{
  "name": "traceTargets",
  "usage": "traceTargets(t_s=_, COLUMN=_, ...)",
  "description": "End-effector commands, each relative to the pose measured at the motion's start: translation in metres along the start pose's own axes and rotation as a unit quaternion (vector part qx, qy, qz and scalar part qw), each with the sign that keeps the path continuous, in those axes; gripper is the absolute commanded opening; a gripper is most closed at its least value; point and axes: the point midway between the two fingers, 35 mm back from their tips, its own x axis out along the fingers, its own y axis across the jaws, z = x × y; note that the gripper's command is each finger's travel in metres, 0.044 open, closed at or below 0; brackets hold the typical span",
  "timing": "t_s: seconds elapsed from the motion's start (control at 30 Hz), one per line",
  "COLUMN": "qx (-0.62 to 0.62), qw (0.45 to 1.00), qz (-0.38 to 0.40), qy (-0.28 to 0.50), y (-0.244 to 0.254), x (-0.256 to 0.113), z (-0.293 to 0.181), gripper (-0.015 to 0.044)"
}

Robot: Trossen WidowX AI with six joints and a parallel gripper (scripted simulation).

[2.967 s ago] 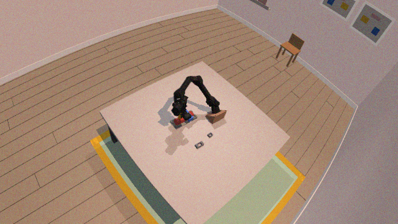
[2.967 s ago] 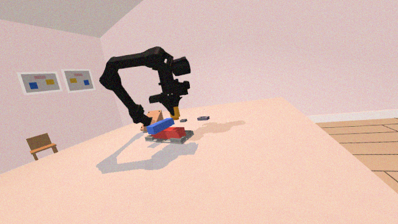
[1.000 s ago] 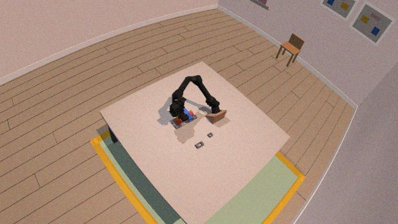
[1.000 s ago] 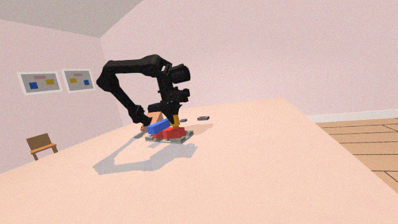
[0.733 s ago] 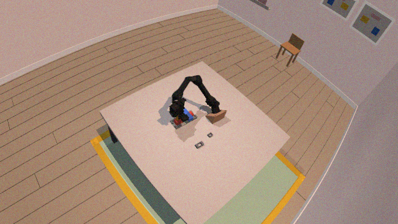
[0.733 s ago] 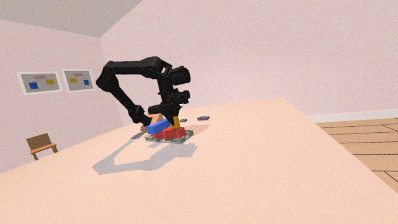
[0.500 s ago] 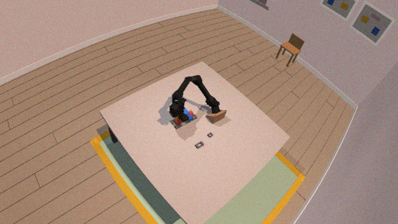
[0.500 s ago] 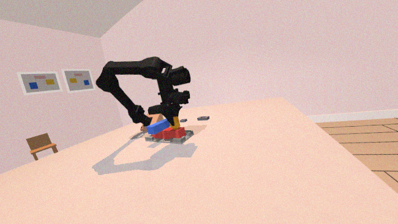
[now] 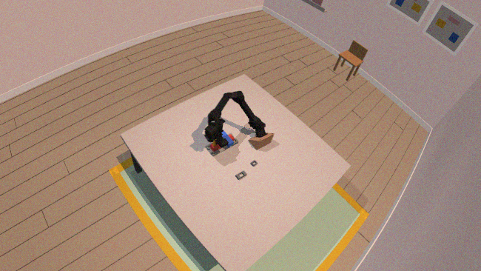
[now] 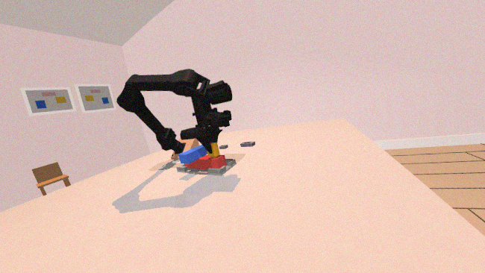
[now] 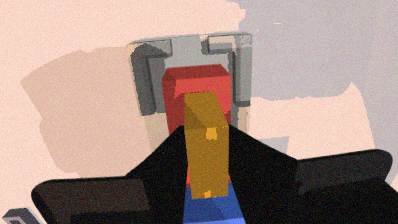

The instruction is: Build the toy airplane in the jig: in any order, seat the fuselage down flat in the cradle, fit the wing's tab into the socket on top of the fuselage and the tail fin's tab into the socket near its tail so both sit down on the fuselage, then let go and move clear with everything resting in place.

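You have the yellow tail fin [image 9: 214, 143] [image 10: 215, 150] [image 11: 207, 162] upright on the red fuselage [image 9: 214, 147] [image 10: 218, 162] [image 11: 197, 74], near its end. The tool [image 9: 219, 143] [image 10: 213, 150] [image 11: 202, 130] stands narrow around it, seemingly loosened. It looks light, stiff; take its flat sides, lift straight.

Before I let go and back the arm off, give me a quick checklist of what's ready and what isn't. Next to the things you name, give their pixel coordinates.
1. Fuselage [image 9: 214, 148] [image 10: 199, 162] [image 11: 200, 86] lying within the jig [image 9: 213, 153] [image 10: 216, 171] [image 11: 243, 75]: ok.
2. Wing [image 9: 229, 139] [image 10: 192, 154] [image 11: 212, 209] lying across the fuselage: ok.
3. Wing tab fully in its socket: cannot tell, hidden.
4. Tail fin [image 9: 214, 143] [image 10: 214, 150] [image 11: 209, 162] standing over the fuselage: ok.
5. Fin tab fully down: cannot tell, hidden.
6. Gripper [image 9: 220, 143] [image 10: 211, 151] [image 11: 202, 130] clear of the fin: not ok, fingers flank it.
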Motion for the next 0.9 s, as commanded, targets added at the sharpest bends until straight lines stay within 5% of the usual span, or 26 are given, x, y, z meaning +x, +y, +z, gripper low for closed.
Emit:
traceTargets(t_s=0.0, qx=0.0, qw=1.0, qz=0.0, qy=0.0, y=0.0, x=0.0, z=0.0, gripper=0.0184)
traceTargets(t_s=0.1, qx=0.0, qw=1.0, qz=0.0, qy=0.0, y=0.0, x=0.0, z=0.0, gripper=0.026)
traceTargets(t_s=0.4, qx=-0.001, qw=1.0, qz=0.0, qy=-0.001, y=0.0, x=-0.002, z=0.0, gripper=0.026)
traceTargets(t_s=0.63, qx=-0.044, qw=0.999, qz=0.002, qy=-0.031, y=0.001, x=-0.087, z=-0.002, gripper=0.026)
traceTargets(t_s=0.87, qx=-0.045, qw=0.998, qz=0.002, qy=-0.032, y=0.002, x=-0.089, z=0.001, gripper=0.026)
